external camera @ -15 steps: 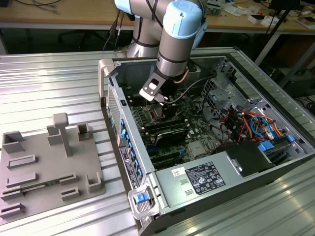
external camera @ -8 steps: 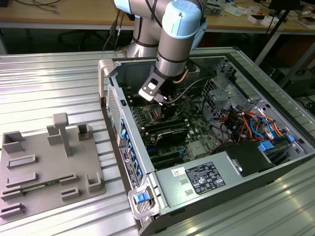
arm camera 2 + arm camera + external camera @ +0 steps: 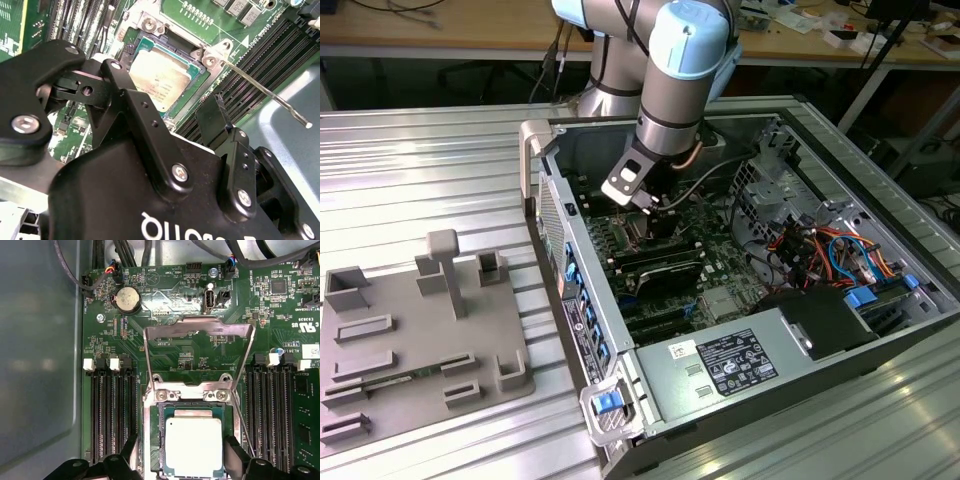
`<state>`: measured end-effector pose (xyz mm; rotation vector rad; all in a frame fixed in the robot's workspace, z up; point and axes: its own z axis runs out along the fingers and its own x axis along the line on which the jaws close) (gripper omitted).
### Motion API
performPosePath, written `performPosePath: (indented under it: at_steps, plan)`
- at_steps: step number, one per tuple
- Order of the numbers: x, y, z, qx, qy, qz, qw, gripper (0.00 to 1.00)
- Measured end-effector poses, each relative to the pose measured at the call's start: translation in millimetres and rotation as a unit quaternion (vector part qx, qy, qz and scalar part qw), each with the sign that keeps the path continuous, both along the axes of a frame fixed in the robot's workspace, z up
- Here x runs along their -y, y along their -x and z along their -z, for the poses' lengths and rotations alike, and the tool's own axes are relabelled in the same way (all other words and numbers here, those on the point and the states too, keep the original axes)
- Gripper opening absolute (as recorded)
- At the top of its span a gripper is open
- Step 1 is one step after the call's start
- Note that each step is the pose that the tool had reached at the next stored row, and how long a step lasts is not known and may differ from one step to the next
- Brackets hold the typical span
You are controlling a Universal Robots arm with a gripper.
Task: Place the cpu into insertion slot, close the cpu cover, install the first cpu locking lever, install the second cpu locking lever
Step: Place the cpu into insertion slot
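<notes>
Inside the open PC case (image 3: 570, 290), mid-motherboard (image 3: 165, 280), I've got the gripper (image 3: 182, 445) hanging right over the insertion slot (image 3: 151, 435). Jaws wide, one finger each side of the socket, gripping nothing. The cpu (image 3: 194, 447) lies flat in the slot, silver face up, so I'd call it seated. The cpu cover (image 3: 200, 326) stands flipped open past the slot's hinge edge, bare board showing thru its window, which leaves the chip accessible. One locking lever (image 3: 260, 90) sticks out unlatched over the memory slots (image 3: 107, 415), so nothing's clamped yet.
</notes>
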<state>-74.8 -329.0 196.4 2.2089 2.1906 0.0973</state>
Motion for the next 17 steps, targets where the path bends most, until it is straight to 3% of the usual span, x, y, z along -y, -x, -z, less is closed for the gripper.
performPosePath:
  at_steps: [6,10,17]
  plan:
    - [0.0,-0.9,0.3,0.0000,0.0008,0.000,1.00000,0.76]
    - [0.0,-1.3,0.3,0.0000,0.0009,0.000,1.00000,0.90]
    - [-0.2,-1.4,-3.2,0.0000,0.0009,0.000,1.00000,0.90]
